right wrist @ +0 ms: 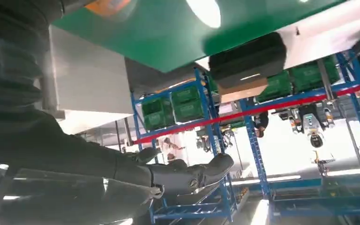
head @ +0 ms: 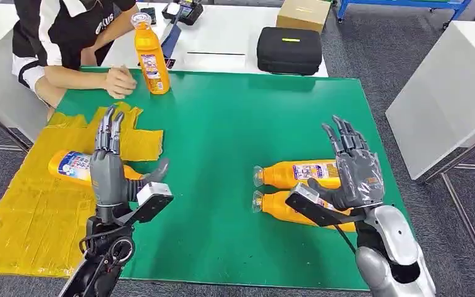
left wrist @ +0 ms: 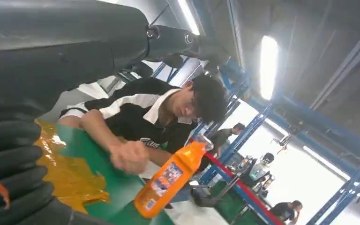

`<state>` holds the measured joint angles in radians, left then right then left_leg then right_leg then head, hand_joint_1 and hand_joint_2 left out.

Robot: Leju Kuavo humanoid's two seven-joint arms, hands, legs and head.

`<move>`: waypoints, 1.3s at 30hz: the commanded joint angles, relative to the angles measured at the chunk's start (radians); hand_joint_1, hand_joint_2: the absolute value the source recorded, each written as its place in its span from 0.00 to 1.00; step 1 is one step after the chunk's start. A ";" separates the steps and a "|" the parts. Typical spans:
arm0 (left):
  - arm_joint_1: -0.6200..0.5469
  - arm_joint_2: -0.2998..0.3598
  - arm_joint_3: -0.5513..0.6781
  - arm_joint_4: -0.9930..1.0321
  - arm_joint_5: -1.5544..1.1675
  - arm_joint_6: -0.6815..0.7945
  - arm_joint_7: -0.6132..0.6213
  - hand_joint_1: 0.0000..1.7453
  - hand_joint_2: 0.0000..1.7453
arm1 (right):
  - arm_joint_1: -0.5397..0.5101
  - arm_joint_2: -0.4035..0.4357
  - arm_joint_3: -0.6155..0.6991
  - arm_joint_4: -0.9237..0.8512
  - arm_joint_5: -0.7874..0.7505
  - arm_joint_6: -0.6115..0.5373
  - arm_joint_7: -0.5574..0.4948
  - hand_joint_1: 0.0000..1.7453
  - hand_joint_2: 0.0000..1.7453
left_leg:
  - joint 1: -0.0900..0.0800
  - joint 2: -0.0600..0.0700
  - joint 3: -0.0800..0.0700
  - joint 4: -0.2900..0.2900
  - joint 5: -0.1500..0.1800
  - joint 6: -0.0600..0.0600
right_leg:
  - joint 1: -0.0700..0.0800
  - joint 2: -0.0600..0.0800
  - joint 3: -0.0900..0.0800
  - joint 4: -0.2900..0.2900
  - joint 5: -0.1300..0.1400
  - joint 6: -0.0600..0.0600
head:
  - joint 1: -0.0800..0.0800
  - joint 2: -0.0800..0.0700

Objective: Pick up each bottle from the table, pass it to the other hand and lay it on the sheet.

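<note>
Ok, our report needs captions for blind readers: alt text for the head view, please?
Both robot hands, left hand and right hand, hover open over a green table; two orange bottles lie by the right, one bottle lies on the yellow sheet.

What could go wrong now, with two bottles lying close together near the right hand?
1. The two bottles lie side by side; the open right hand above them may push one while taking the other, and it could roll.
2. The person's hand rests beside the upright bottle, so reaching there may risk contact.
</note>
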<state>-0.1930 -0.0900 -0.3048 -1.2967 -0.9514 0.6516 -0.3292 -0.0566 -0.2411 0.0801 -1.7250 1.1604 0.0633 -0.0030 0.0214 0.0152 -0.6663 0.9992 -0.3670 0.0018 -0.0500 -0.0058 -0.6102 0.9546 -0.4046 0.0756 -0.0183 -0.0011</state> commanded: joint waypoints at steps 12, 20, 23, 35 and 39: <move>0.061 -0.027 0.102 -0.173 0.435 -0.221 -0.185 0.00 1.00 | -0.301 -0.097 0.071 0.561 -0.009 0.100 -0.079 0.00 1.00 | 0.001 0.003 0.004 0.000 -0.002 0.001 | 0.001 0.004 0.004 -0.001 0.000 -0.005 | 0.000 0.000; 0.060 -0.038 0.119 -0.161 0.466 -0.258 -0.216 0.00 1.00 | -0.519 -0.044 0.111 0.999 -0.054 0.022 -0.153 0.00 1.00 | 0.001 0.004 0.007 0.000 -0.001 0.004 | 0.002 0.005 0.008 -0.002 0.001 -0.005 | 0.000 0.000; 0.057 -0.034 0.121 -0.173 0.482 -0.266 -0.229 0.00 1.00 | -0.607 -0.011 0.119 1.147 -0.063 -0.034 -0.152 0.00 1.00 | 0.001 0.004 0.004 0.000 0.000 0.003 | 0.001 0.004 0.004 -0.001 0.002 -0.003 | 0.000 0.000; 0.045 -0.031 0.111 -0.174 0.499 -0.273 -0.235 0.00 1.00 | -0.650 0.014 0.127 1.218 -0.068 -0.026 -0.150 0.00 1.00 | 0.000 0.001 0.003 0.001 0.001 0.004 | 0.001 -0.001 0.004 0.001 0.000 -0.003 | 0.000 0.000; 0.047 -0.031 0.111 -0.173 0.499 -0.273 -0.235 0.00 1.00 | -0.648 0.013 0.127 1.220 -0.068 -0.025 -0.150 0.00 1.00 | 0.000 0.000 0.001 0.001 0.002 0.004 | 0.001 -0.002 0.004 0.000 0.001 -0.003 | 0.000 0.000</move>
<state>-0.1258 -0.1267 -0.2106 -1.4839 -0.4563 0.3819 -0.5665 -0.6299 -0.2678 0.1869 -0.6389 1.0937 0.0336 -0.1514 0.0209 0.0134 -0.6690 0.9996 -0.3633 0.0058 -0.0502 -0.0106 -0.6096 0.9549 -0.4028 0.0777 -0.0183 -0.0011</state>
